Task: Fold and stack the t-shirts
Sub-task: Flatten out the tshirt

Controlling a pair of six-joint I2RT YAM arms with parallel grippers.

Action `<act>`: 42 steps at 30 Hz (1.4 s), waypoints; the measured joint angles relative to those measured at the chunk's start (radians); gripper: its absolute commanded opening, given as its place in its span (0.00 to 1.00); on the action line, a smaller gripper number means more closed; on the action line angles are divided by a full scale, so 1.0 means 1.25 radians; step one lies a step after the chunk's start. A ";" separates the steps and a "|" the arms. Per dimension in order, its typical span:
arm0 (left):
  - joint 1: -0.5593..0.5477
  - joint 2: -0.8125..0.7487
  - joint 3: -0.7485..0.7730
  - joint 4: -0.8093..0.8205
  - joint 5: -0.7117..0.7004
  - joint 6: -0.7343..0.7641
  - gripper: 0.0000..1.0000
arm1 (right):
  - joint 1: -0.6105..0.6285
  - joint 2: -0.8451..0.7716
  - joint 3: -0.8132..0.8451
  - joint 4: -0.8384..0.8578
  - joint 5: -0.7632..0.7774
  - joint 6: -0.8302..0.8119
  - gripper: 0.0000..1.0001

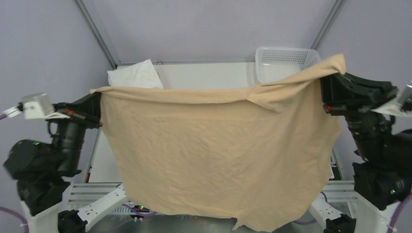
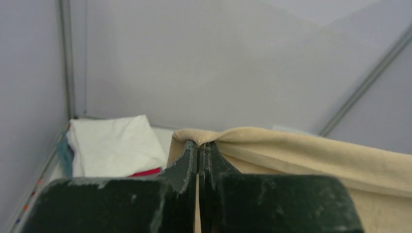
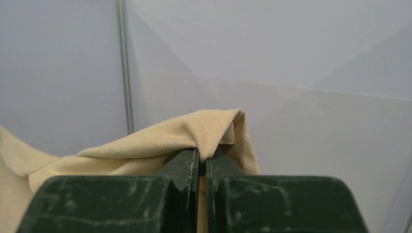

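Tan cloth fills the middle of my overhead view. The tan t-shirt (image 1: 218, 155) hangs spread like a curtain between the two arms, lifted clear of the white table (image 1: 204, 73). Its top edge runs from left to right and its lower hem dangles at the near edge, by the arm bases. The fabric is wrinkled all over. The top right corner sits a little higher than the left one, and a flap of cloth is folded over just inside it.

At the far right of the table I see the white mesh basket (image 1: 284, 58), partly hidden by that raised corner. In the far left corner lies a folded white t-shirt (image 1: 136, 75). My left wrist camera shows the edge of a red t-shirt (image 2: 145, 172) peeping out beneath it and a grey-blue t-shirt (image 2: 63, 155) along its left side (only slivers, so I cannot tell how those two are folded).

The left gripper (image 2: 199, 144) has its jaws pressed together on the tan shirt's top left corner, with the cloth bunched over the fingertips. The right gripper (image 3: 201, 155) is pinched narrow on the top right corner, where a loop of cloth stands up above the tips.
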 measured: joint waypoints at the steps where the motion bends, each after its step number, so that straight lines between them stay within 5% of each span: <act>1: 0.000 0.003 -0.049 0.022 -0.045 -0.001 0.00 | 0.000 0.005 -0.034 0.010 0.011 0.002 0.06; 8: 0.073 0.165 -0.290 0.069 -0.208 -0.058 0.00 | 0.000 0.091 -0.326 0.137 0.106 0.017 0.06; 13: 0.268 0.359 -0.409 0.123 -0.103 -0.131 0.00 | 0.000 0.216 -0.480 0.204 0.185 0.037 0.06; 17: 0.323 0.508 -0.464 0.182 -0.005 -0.158 0.00 | 0.000 0.304 -0.560 0.256 0.219 0.055 0.06; 26: 0.387 0.803 -0.348 0.233 0.139 -0.199 0.00 | -0.001 0.547 -0.557 0.358 0.264 0.074 0.06; 42: 0.447 1.022 -0.143 0.189 0.201 -0.243 0.00 | -0.001 0.804 -0.361 0.323 0.382 0.108 0.06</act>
